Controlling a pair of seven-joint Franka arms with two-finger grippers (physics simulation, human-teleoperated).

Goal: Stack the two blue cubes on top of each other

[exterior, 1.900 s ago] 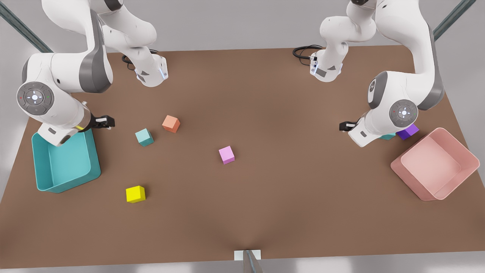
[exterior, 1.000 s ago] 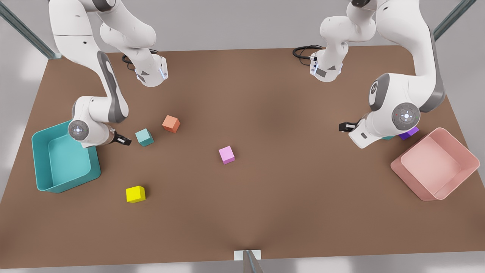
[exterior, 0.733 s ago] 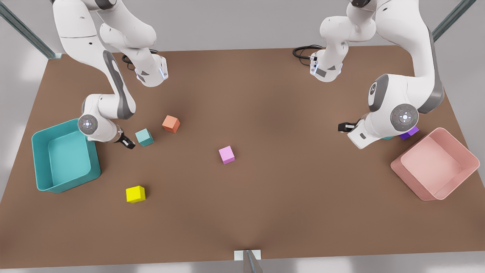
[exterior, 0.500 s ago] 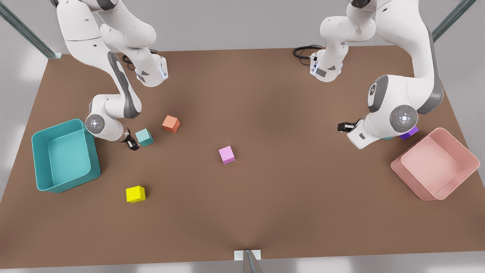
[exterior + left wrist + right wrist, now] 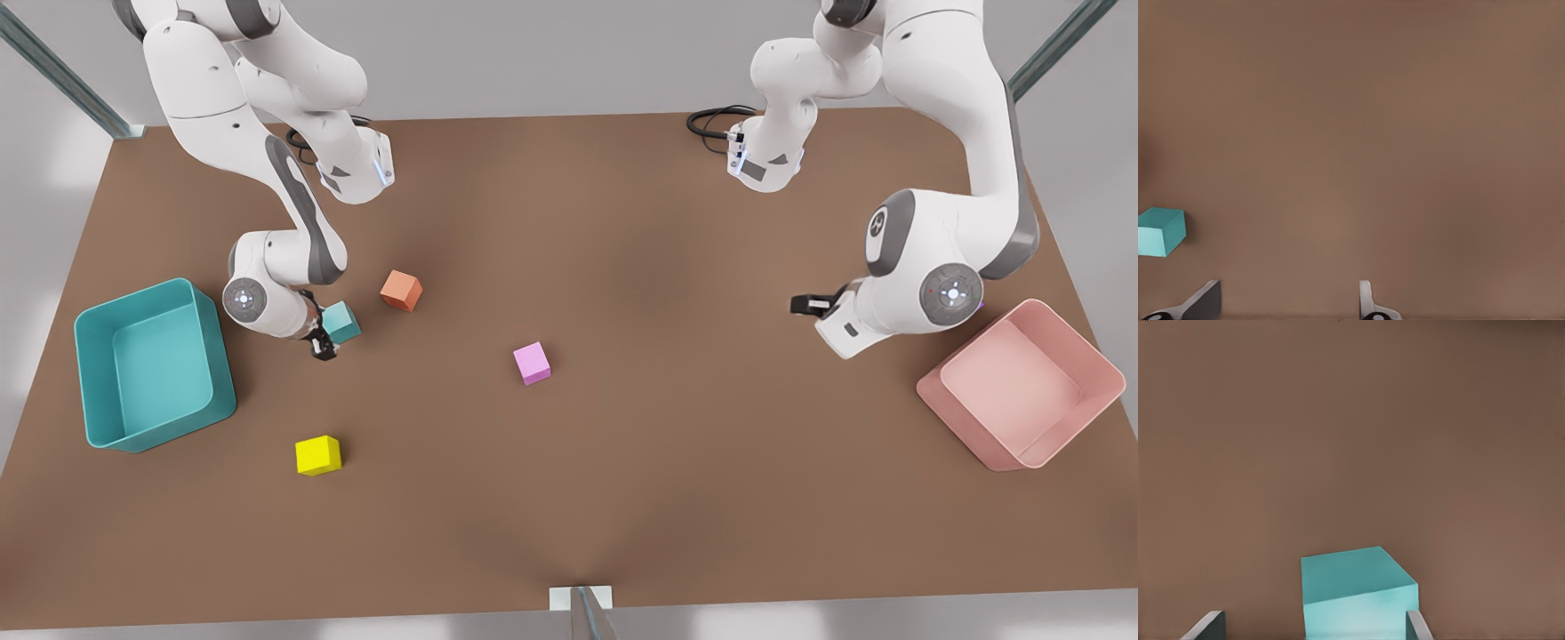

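On the desk's front-view left, we'd lowered our right claw point(image 5: 1313, 628) wide around one blue cube point(image 5: 342, 320), ready to grab. The left claw point(image 5: 1288, 308) waited open near the other cube point(image 5: 1161, 231).

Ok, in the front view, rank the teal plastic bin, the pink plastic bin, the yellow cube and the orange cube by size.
1. Pink plastic bin and teal plastic bin: close in size. The pink one looks slightly wider, but it is turned at an angle, so I won't rank them.
2. Yellow cube and orange cube: far smaller, and too alike to rank.
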